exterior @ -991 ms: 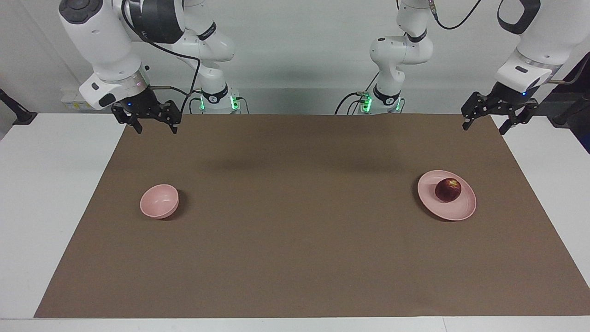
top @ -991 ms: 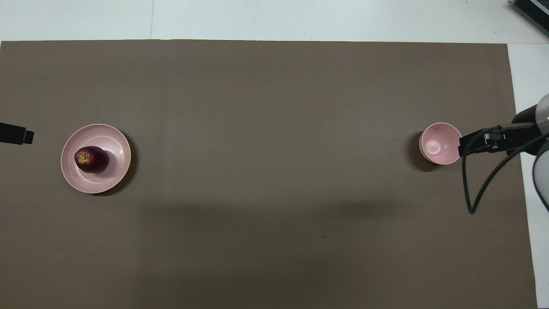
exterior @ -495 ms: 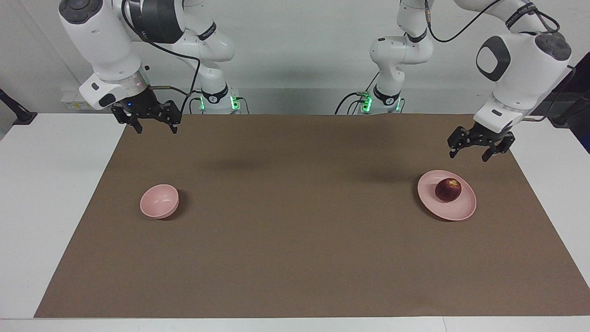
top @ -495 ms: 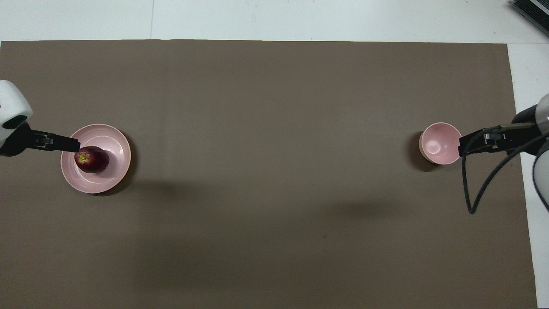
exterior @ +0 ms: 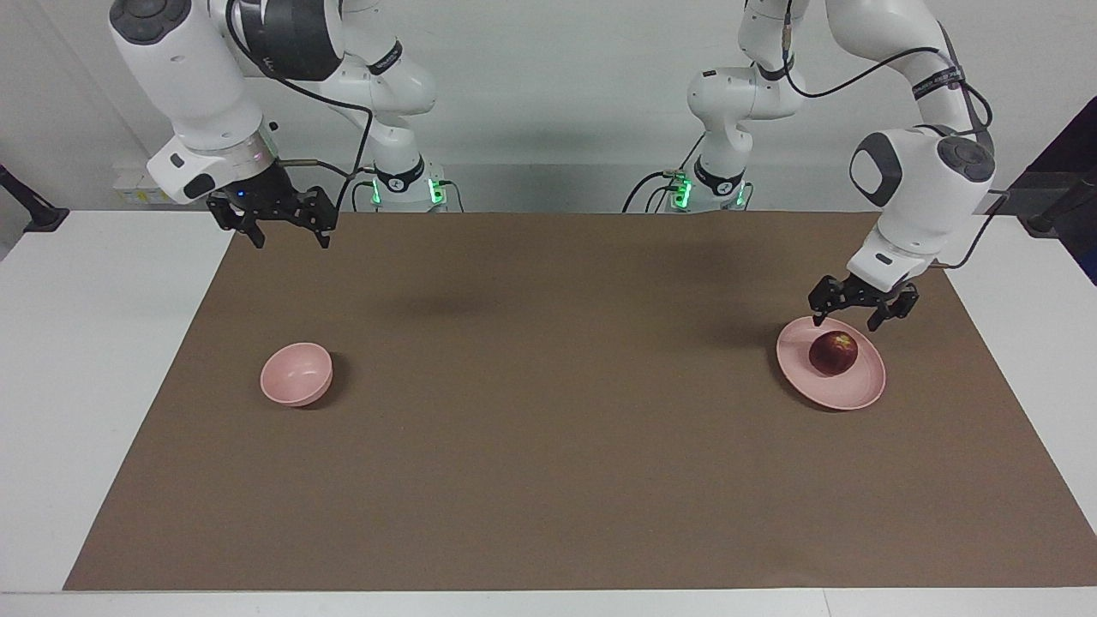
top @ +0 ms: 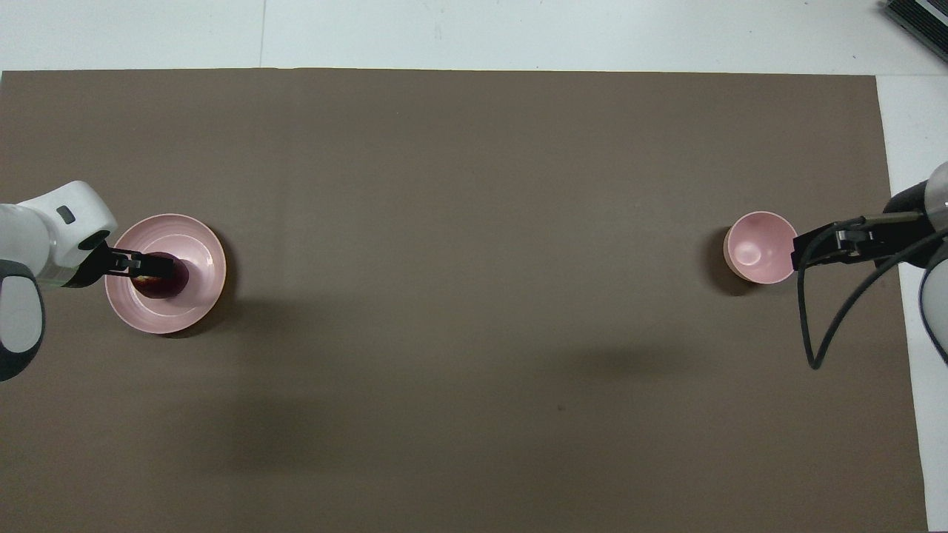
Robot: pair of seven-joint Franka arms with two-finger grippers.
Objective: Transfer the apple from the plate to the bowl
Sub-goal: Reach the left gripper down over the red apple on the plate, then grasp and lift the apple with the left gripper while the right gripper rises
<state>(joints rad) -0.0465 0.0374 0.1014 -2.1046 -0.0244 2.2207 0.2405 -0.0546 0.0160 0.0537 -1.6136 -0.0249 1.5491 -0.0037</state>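
Brown mat [exterior: 548, 428] | small dark red apple [exterior: 834, 353] on flat pink plate [exterior: 857, 392] | my left gripper [exterior: 848, 321] spread wide just above it | right gripper [exterior: 287, 236] waits open | deep pink bowl [exterior: 296, 374] at right arm's end

A wide brown mat [exterior: 548, 446] lies flat over most of the white desk [exterior: 94, 360], whose bare surface shows as strips along the mat's ends and edges, and a dark object [top: 918, 18] sits at one desk corner.
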